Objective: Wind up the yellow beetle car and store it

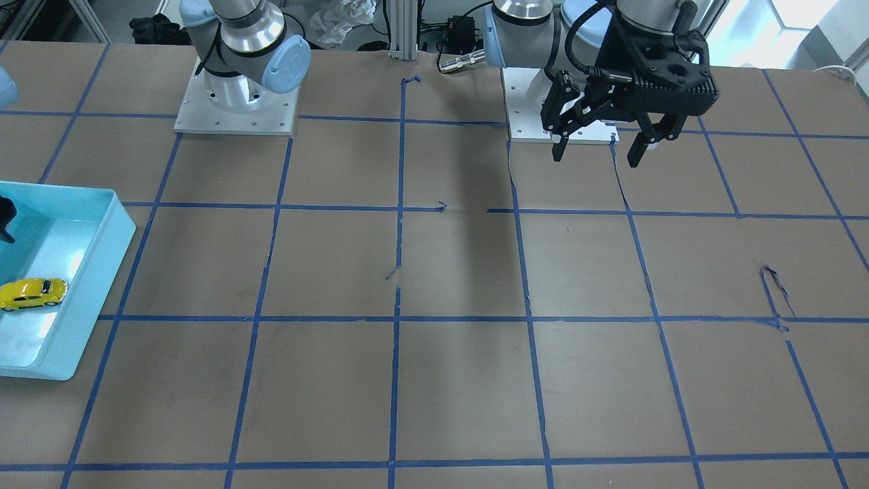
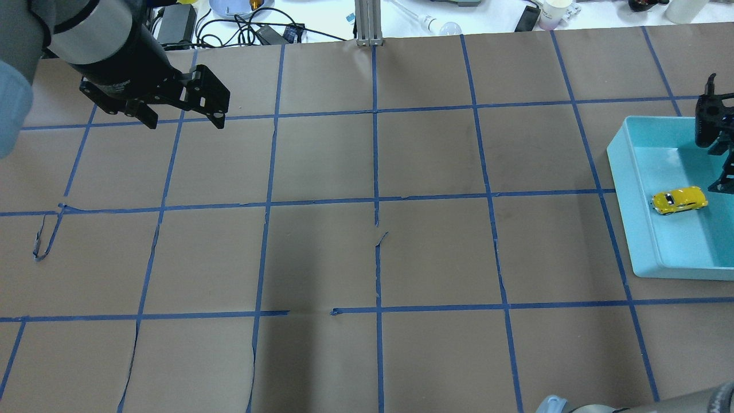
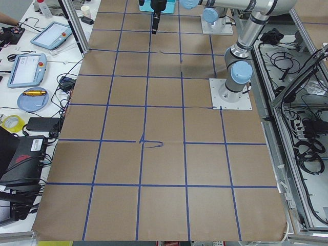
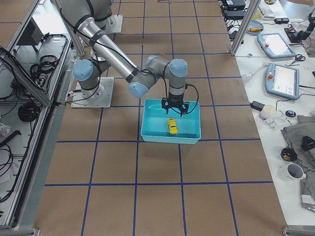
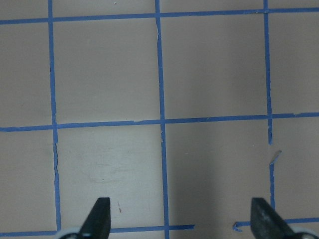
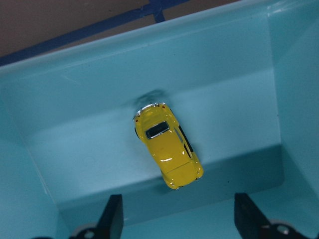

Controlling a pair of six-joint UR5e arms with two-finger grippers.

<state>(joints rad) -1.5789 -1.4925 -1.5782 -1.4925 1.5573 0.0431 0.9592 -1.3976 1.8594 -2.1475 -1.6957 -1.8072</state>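
The yellow beetle car (image 6: 167, 145) lies on its wheels on the floor of a light blue bin (image 2: 625, 189), free of any gripper. It also shows in the overhead view (image 2: 679, 200), the front view (image 1: 31, 293) and the right side view (image 4: 172, 126). My right gripper (image 6: 177, 221) is open and empty, hovering above the bin just beside the car; it shows at the overhead view's right edge (image 2: 717, 143). My left gripper (image 2: 184, 120) is open and empty, high above the left half of the table; it also shows in the front view (image 1: 597, 149).
The bin (image 1: 102, 231) stands at the table's right end, seen from the robot. Brown paper with a blue tape grid (image 2: 375, 201) covers the table. Cables, tablets and cups lie on the benches beyond the far edge (image 2: 258, 23).
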